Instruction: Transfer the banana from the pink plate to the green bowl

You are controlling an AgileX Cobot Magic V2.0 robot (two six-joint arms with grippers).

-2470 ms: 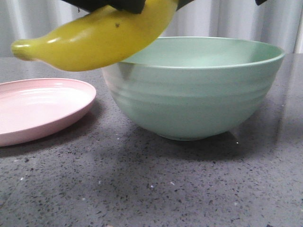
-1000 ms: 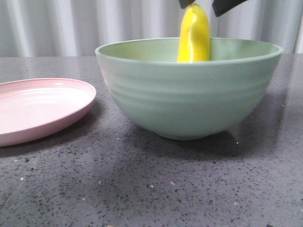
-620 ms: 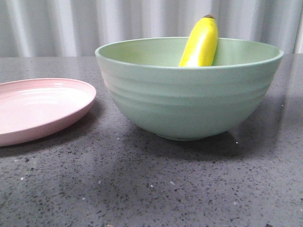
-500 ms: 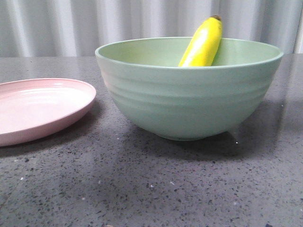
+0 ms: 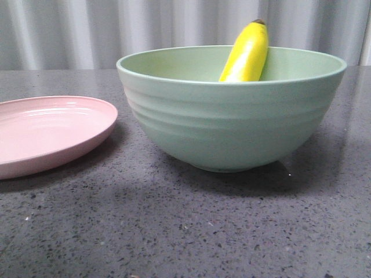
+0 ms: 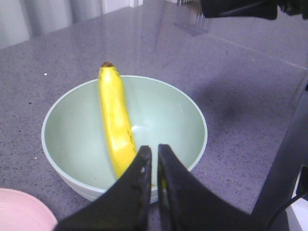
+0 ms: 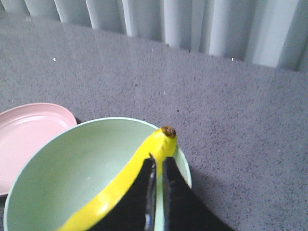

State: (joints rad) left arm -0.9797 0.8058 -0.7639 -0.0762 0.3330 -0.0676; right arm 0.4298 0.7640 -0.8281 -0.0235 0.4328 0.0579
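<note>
The left hand [image 6: 153, 154] hangs above the near rim of the bowl [image 6: 72, 130], its two fingers drawn almost together with only a thin slit between them and nothing gripped. The right hand [image 7: 158, 166] is likewise narrow, fingers nearly touching and empty; it sits over the bowl's rim, with the banana [image 7: 144, 166] passing just behind its fingertips, and from this angle I cannot tell whether they brush it. Neither hand appears in the front view.

The banana lies inside the bowl, propped at a slant: its lower end is down in the hollow, and its dark tip [image 5: 258, 22] pokes up past the far rim and leans on the wall. It seems steady there, resting on its own weight.

The plate [image 5: 52, 130] sits on the counter [image 5: 185, 231] just beside the bowl, to the left in the front view, apart from it and bare.

As I judge it, the transfer itself is done: the banana is off the plate and in the bowl, released. What is left is at most for the arms to draw clear.
</note>
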